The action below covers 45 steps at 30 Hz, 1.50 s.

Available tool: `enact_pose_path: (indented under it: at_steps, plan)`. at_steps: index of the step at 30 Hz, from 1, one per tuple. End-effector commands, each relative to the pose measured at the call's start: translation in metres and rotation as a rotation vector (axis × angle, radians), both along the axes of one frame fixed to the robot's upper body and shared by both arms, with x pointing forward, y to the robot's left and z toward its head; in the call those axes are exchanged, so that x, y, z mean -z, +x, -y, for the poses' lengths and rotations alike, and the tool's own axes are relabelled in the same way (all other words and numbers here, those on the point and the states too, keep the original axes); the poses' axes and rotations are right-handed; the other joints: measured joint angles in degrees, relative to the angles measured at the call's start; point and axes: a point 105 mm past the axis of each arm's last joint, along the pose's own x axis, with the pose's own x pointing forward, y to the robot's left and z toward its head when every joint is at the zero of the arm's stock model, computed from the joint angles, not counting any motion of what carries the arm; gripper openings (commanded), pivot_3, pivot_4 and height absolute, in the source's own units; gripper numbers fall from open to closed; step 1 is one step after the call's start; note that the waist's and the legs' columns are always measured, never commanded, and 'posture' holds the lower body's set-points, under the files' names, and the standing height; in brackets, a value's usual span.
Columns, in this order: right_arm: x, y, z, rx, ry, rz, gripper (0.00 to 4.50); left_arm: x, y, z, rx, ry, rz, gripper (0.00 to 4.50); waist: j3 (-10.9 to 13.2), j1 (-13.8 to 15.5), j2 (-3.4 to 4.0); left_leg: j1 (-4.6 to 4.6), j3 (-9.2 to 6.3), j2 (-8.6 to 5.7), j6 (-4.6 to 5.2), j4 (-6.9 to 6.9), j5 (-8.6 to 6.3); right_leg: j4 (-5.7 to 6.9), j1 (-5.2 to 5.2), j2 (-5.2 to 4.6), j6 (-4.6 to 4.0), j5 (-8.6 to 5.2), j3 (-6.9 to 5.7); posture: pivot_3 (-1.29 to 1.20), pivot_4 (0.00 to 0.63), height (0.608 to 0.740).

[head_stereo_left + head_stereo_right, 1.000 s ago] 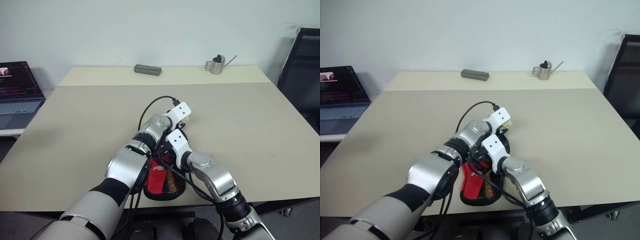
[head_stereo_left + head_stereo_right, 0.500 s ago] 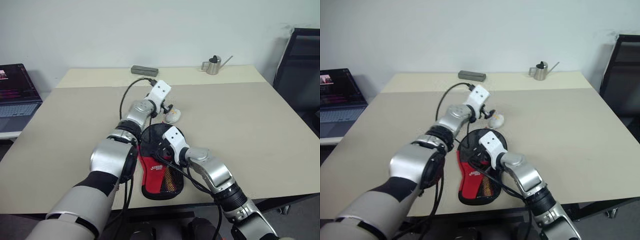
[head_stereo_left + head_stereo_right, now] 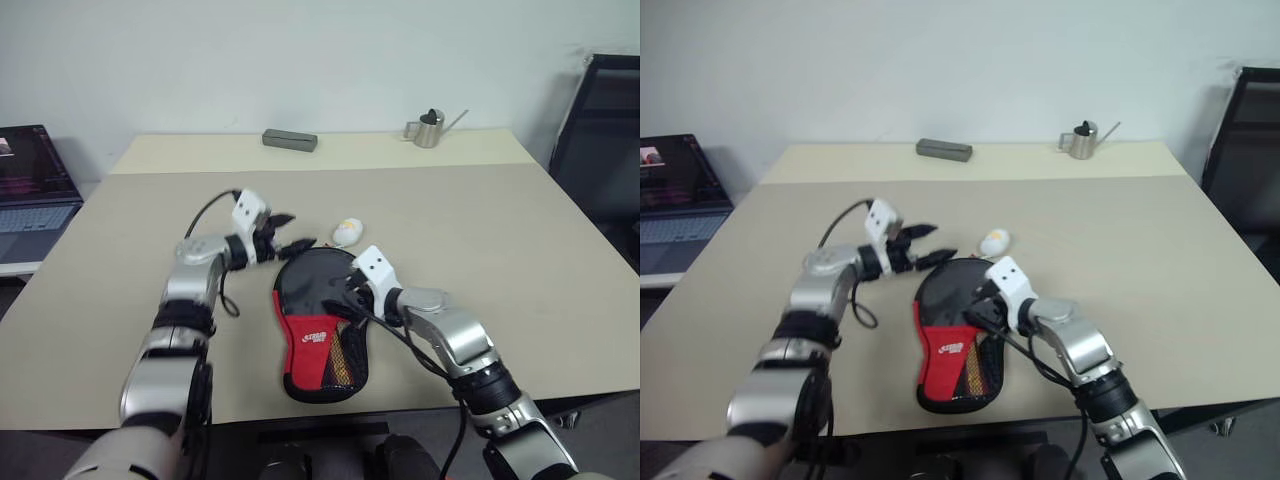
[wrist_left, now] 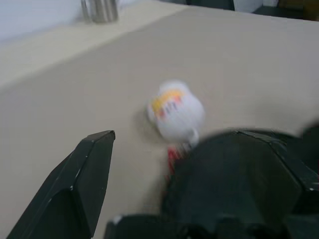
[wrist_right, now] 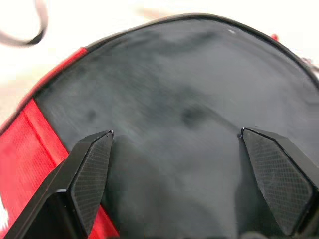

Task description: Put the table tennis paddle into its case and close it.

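The case (image 3: 318,325) lies flat near the table's front edge, with its black round end farthest from me and its red and mesh end (image 3: 330,362) nearest. Its white-yellow ball charm (image 3: 345,232) rests on the table just past the round end. The table tennis paddle is hidden. My left gripper (image 3: 298,230) hovers open, left of the charm and beyond the case's rim, holding nothing; the charm (image 4: 175,110) lies ahead of its fingers (image 4: 84,179). My right gripper (image 3: 343,292) is open over the right side of the black fabric (image 5: 189,99), holding nothing.
A grey oblong box (image 3: 290,140) and a small metal watering can (image 3: 428,130) stand at the table's far edge. A laptop (image 3: 30,190) sits on a lower desk to the left. A black chair (image 3: 600,120) stands to the right.
My left arm has swung out to the left, off the case, and its gripper now stands apart from the charm. The right gripper has shifted a little to the right over the case.
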Motion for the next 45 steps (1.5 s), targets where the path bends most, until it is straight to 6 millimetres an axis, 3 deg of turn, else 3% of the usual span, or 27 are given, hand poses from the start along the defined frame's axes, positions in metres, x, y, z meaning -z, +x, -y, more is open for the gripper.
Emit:
enact_pose_path:
  at_steps: [1,7,11,14,18,25,30,36,45]
  plan:
    - [-0.026,-0.014,-0.002,-0.084,0.091,0.002,4.50,-0.038,-0.021,0.011,0.060,-0.046,0.101,4.18,0.0,0.3,0.02,-0.26,-0.09,0.00,-0.01,0.07,0.01,0.02,-0.20,0.00,-0.01,0.01,-0.05,0.00,0.150,0.740]
    - [-0.056,-0.028,0.016,-0.165,0.148,0.018,4.50,-0.035,-0.049,0.030,0.176,-0.020,0.066,4.18,0.1,0.6,0.09,-0.36,-0.08,-0.09,-0.02,0.13,0.01,-0.14,-0.16,-0.12,-0.01,0.01,-0.08,0.00,0.150,0.740]
    - [-0.083,-0.035,0.048,-0.188,0.141,0.059,4.50,-0.028,-0.068,0.041,0.293,0.081,0.065,4.18,0.2,0.7,0.21,-0.37,-0.06,-0.14,-0.02,0.09,0.01,-0.20,-0.15,-0.09,-0.02,-0.01,-0.13,0.00,0.150,0.740]
    - [-0.102,-0.038,0.073,-0.184,0.104,0.092,4.50,-0.021,-0.071,0.046,0.339,0.129,0.054,4.18,0.3,1.1,0.31,-0.39,0.06,-0.17,-0.01,0.05,0.00,-0.28,-0.14,-0.08,-0.04,-0.02,-0.17,0.00,0.150,0.740]
    - [-0.112,-0.035,0.087,-0.152,0.070,0.122,4.50,-0.012,-0.066,0.051,0.354,0.122,0.025,4.18,0.3,1.0,0.34,-0.39,0.29,-0.07,0.00,-0.11,0.01,-0.61,-0.11,0.03,-0.08,0.01,-0.14,0.00,0.150,0.740]
    - [-0.112,-0.034,0.088,-0.135,0.065,0.130,4.50,0.011,-0.050,0.053,0.359,0.150,-0.028,4.18,0.3,1.2,0.33,-0.43,0.38,-0.08,0.00,-0.17,0.01,-0.69,-0.12,0.00,-0.09,0.02,-0.10,0.00,0.150,0.740]
    - [-0.110,-0.036,0.086,-0.137,0.061,0.124,4.50,0.031,-0.056,0.062,0.434,0.214,-0.052,4.18,0.3,1.2,0.33,-0.45,0.38,-0.09,0.00,-0.17,0.01,-0.72,-0.12,-0.02,-0.09,0.02,-0.10,0.00,0.150,0.740]
    - [-0.109,-0.034,0.087,-0.124,0.059,0.126,4.50,0.038,-0.061,0.076,0.489,0.210,-0.067,4.18,0.3,1.2,0.33,-0.45,0.37,-0.09,0.00,-0.18,0.01,-0.70,-0.13,-0.02,-0.09,0.02,-0.10,0.00,0.150,0.740]
    - [-0.109,-0.033,0.086,-0.124,0.053,0.130,4.50,0.060,-0.073,0.071,0.516,0.257,-0.120,4.18,0.3,1.1,0.33,-0.43,0.38,-0.09,0.01,-0.18,0.01,-0.68,-0.13,-0.01,-0.09,0.02,-0.08,0.00,0.150,0.740]
